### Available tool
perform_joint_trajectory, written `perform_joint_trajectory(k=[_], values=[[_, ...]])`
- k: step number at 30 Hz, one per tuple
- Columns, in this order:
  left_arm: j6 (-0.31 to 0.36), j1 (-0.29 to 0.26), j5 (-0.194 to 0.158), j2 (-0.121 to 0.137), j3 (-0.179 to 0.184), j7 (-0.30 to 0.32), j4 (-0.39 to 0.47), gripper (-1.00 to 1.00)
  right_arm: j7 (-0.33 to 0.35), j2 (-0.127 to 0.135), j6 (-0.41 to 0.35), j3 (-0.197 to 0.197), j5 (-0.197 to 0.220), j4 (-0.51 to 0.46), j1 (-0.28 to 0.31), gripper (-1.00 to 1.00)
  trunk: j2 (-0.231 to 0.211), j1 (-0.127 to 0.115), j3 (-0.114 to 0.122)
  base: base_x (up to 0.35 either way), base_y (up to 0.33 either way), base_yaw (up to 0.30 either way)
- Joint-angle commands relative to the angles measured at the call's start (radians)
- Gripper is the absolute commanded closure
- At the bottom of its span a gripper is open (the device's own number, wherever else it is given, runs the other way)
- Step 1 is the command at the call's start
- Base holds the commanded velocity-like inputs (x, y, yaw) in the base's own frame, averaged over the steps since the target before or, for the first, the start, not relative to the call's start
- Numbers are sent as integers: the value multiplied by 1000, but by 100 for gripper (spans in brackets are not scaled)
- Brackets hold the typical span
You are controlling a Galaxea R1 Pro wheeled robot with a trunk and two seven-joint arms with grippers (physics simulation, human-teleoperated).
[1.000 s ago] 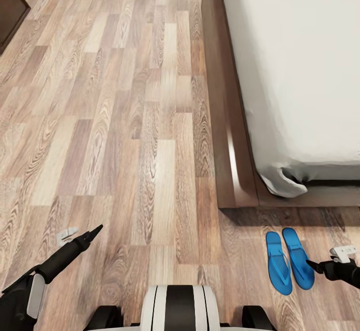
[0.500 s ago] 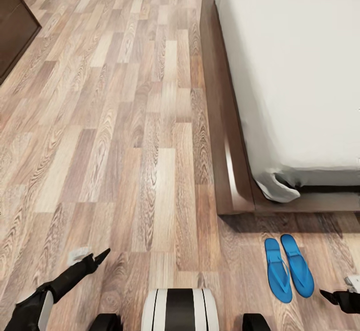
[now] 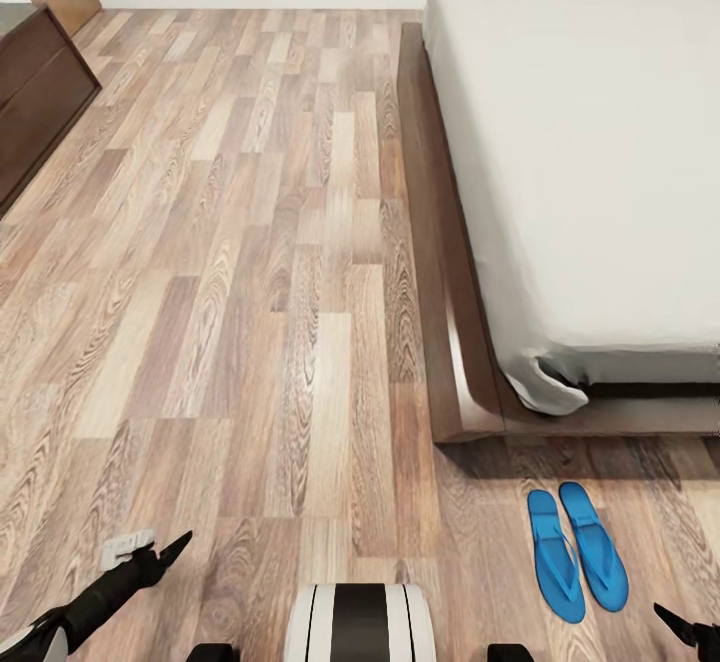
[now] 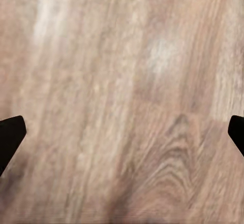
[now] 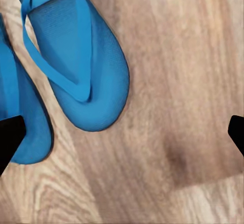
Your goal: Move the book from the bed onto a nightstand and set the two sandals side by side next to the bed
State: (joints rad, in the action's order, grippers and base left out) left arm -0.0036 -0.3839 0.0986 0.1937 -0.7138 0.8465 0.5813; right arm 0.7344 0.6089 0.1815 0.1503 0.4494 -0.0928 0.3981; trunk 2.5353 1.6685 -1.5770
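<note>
We look down on the grey-brown wood-plank floor [image 3: 250, 292] of the bedroom. The wide low bed [image 3: 590, 162], with its dark brown wooden frame and plain pale grey-white mattress, stands ahead and to our right. The two bright blue flip-flop sandals [image 3: 577, 550] lie side by side on the floor, touching or nearly so, just off the foot corner of the bed frame.

Our right fingers [image 5: 122, 132] are spread wide, their dark tips at opposite edges of the wrist view, holding nothing; between them and beyond we see the rounded ends of both sandals, apart from the tips.

Our left fingers [image 4: 122, 132] are likewise spread wide and empty, with only bare planks between them. A dark brown wooden cabinet [image 3: 35, 92] stands far ahead on our left.
</note>
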Motion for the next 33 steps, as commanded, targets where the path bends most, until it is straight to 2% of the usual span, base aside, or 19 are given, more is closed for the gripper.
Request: perform_joint_trajectory(k=[1,13,15,17,20,26,33], values=[[-2,-1,10,0,-9,7,-1,-100,11,0,4,8,-4,3,1,-100,0,-1,3,0,0,0],[-3,-1,10,0,-10,20,-4,-100,30,0,5,8,4,5,1,-100,-3,-6,50,0,0,0],[-3,-1,10,0,-10,22,-4,-100,65,0,5,8,5,5,1,-100,-3,-7,58,0,0,0],[-3,-1,10,-1,-9,24,-5,-100,176,1,-3,8,7,5,1,-100,-4,-8,65,0,0,0],[-3,-1,10,-2,-9,25,-8,-100,252,6,-8,8,7,5,1,-100,-4,-9,77,0,0,0],[-3,-1,10,-4,-7,35,-10,-100,308,15,-23,8,8,4,1,-100,-6,-12,100,0,0,0],[-3,-1,12,-17,-6,35,-39,-100,317,14,-76,6,7,-9,1,-100,-7,-15,127,0,0,0]])
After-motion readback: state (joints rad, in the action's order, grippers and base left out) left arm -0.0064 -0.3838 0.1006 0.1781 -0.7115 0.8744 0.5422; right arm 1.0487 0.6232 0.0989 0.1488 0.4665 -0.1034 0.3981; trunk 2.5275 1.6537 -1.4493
